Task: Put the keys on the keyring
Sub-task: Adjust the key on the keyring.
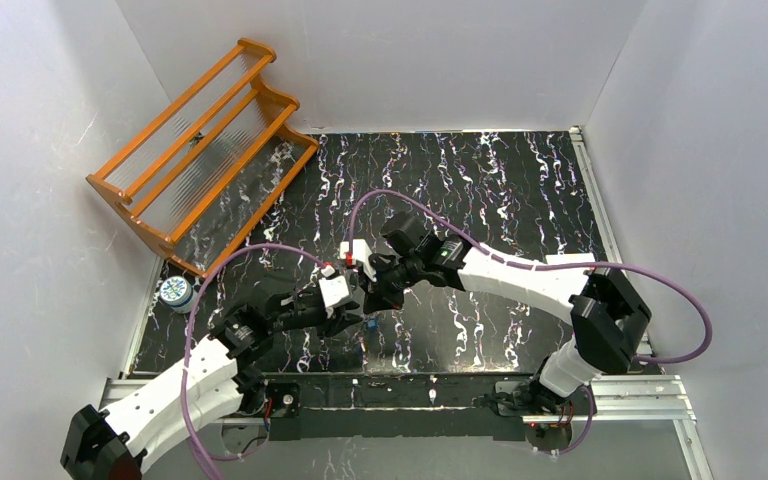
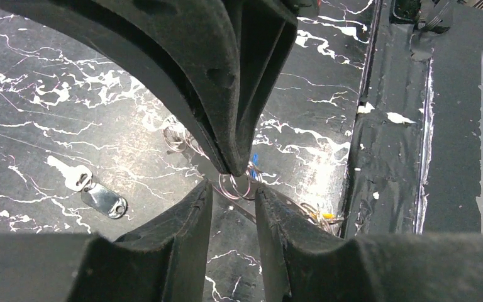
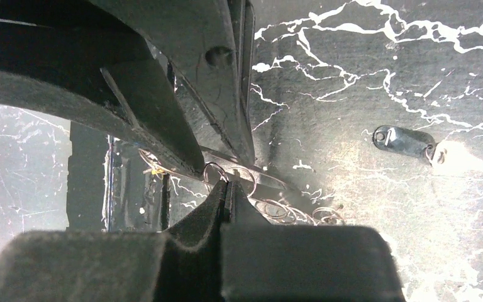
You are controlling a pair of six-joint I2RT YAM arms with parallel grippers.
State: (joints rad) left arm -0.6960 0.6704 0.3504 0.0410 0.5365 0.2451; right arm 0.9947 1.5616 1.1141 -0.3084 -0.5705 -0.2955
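Tabletop (image 1: pixel 520 200) black-marbled, between white walls (image 1: pixel 410 60)

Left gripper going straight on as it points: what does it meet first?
Probably the small wire rings at the shut right gripper, just ahead between the open fingers of the left gripper.

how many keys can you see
2: a silver key lying flat beside a black tag, and a blue key by the left tool. More may be hidden.
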